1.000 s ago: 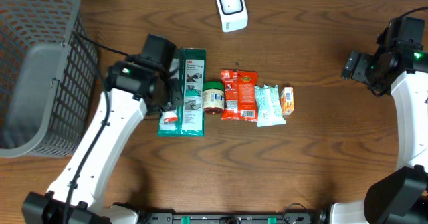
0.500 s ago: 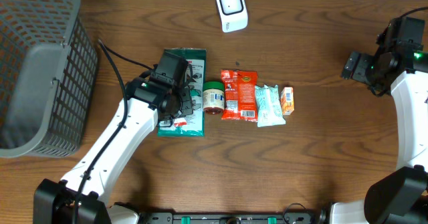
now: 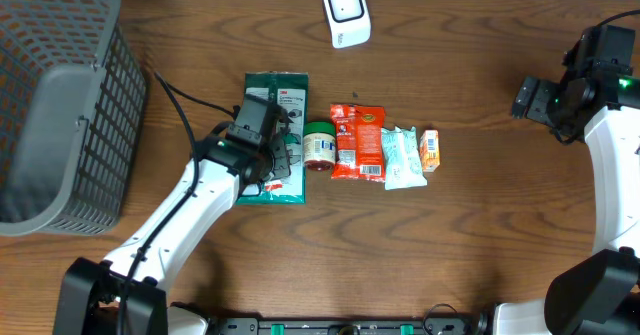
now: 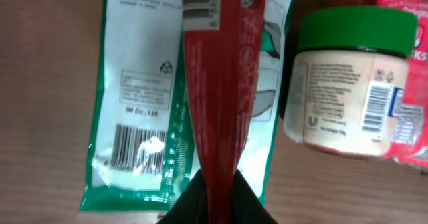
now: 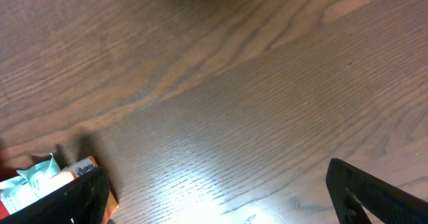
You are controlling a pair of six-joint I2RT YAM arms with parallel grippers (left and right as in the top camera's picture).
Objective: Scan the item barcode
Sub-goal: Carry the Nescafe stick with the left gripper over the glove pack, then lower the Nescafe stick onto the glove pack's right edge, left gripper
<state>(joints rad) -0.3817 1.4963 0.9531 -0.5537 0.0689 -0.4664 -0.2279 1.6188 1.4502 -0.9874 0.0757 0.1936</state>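
on the brown wood table (image 3: 480, 235), the left gripper (image 4: 215, 185) pinches a red packet (image 4: 221, 83); the right gripper (image 5: 224, 194) gapes wide.

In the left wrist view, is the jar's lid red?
No, the jar lying beside the green package has a green lid.

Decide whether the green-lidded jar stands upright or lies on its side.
On its side: the jar shows its barcode upward, and its green lid is seen edge-on.

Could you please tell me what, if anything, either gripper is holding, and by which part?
The left gripper pinches a thin red packet by one end; the right gripper is open and holds nothing.
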